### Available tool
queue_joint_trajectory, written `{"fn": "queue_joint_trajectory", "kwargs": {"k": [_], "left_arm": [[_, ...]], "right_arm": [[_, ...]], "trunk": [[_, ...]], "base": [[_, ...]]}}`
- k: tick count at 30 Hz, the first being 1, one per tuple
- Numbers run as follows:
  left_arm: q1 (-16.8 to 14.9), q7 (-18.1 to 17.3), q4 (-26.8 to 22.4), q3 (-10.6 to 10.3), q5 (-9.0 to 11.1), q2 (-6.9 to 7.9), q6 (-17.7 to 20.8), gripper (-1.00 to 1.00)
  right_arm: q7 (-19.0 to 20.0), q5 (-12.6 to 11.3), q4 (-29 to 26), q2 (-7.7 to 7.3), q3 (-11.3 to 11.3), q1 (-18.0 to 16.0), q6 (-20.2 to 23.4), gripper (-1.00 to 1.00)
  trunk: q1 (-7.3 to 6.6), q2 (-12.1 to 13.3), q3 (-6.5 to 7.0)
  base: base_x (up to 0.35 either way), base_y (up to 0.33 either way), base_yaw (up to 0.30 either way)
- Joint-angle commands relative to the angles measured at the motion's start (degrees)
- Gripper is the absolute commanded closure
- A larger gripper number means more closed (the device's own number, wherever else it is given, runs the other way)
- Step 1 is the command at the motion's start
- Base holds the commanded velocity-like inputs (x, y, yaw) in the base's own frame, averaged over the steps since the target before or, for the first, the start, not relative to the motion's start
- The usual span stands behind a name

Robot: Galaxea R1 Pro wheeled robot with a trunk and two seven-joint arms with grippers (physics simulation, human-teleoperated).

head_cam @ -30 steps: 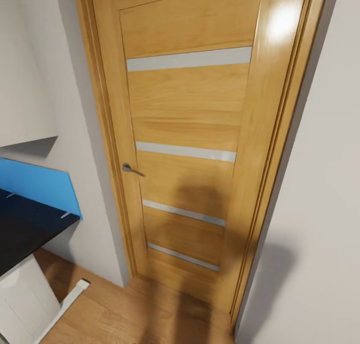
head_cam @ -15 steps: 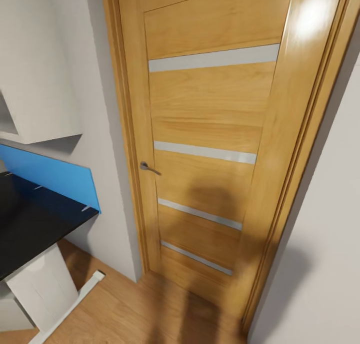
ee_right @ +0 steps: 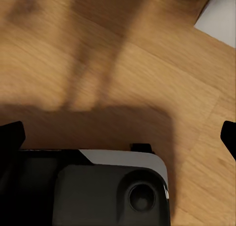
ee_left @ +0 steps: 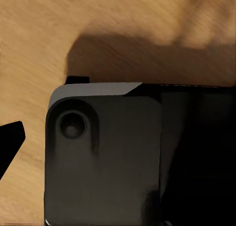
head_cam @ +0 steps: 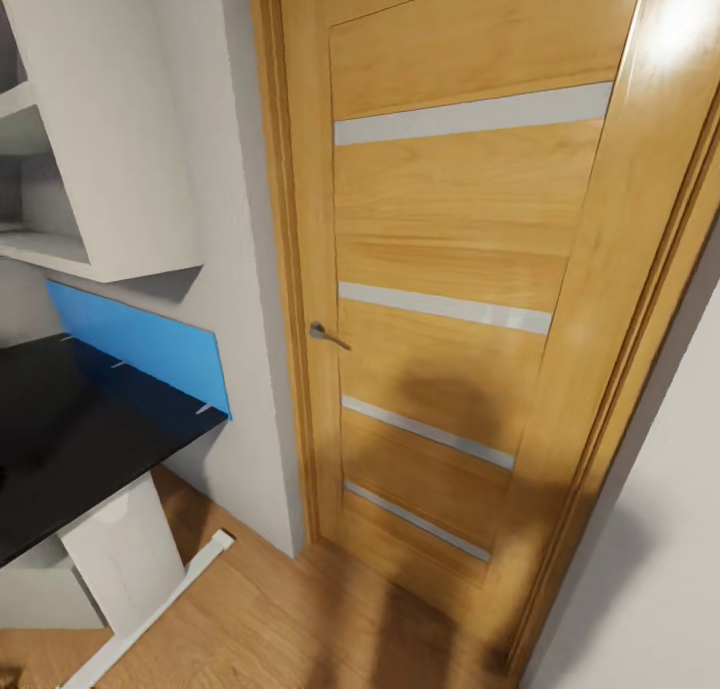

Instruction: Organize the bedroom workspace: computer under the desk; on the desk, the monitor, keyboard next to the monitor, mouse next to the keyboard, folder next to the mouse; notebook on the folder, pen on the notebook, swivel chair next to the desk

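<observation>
Between the earlier head pictures and this one the whole scene has slid rightward, which reads as the camera turning left toward the workspace rather than anything in the room moving: more of the desk (head_cam: 70, 439) and of the white wall shelf (head_cam: 110, 149) above it has come into sight. That glossy black top sits at the left edge of the head view, its end butting the wall beside the wooden door (head_cam: 450, 299), with a blue wall panel (head_cam: 140, 344) standing along its back edge and a white leg panel (head_cam: 125, 554) beneath. The visible stretch of the top carries nothing. The door looks shut, its lever handle (head_cam: 327, 335) level.

Both arms seem tucked low for travel. The left wrist view looks down past the robot's dark base (ee_left: 103, 157) at the wooden floor (ee_left: 98, 34), and one dark fingertip of the left gripper (ee_left: 11, 142) pokes in at the edge. The right gripper (ee_right: 118, 132) shows a fingertip at each side of its view, spread wide with bare floor between them, so it holds nothing. How far the left one stands apart cannot be told.

No brand, label or writing can be read anywhere
</observation>
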Motion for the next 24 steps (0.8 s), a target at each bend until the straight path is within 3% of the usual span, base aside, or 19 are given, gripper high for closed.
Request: {"fn": "queue_joint_trajectory", "kwargs": {"k": [1,7,16,24], "left_arm": [[0.01,0.03,-0.06,0.00,0.99,-0.01,-0.12,-1.00],[0.01,0.02,-0.06,-0.05,2.23,-0.08,-0.21,-1.00],[0.01,0.08,-0.06,-0.14,2.48,-0.10,-1.00,-1.00],[0.01,0.08,0.01,-0.02,2.65,-0.10,-8.14,-1.00]], "right_arm": [[0.01,-0.02,0.04,0.00,-0.01,-0.03,-0.27,-1.00],[-0.01,-0.02,0.04,0.00,-0.02,-0.03,-0.39,-1.00],[-0.02,-0.02,0.03,-0.08,-0.05,-0.03,-0.41,-1.00],[-0.02,-0.02,0.03,-0.16,-0.08,-0.03,-0.41,-1.00]], "trunk": [[0.00,-0.04,-0.06],[0.00,-0.04,-0.06],[0.00,-0.04,-0.06],[0.00,-0.04,-0.06]], "base": [[0.000,0.000,0.190],[0.000,0.000,0.189],[0.000,0.000,0.194],[0.000,0.000,0.246]]}}
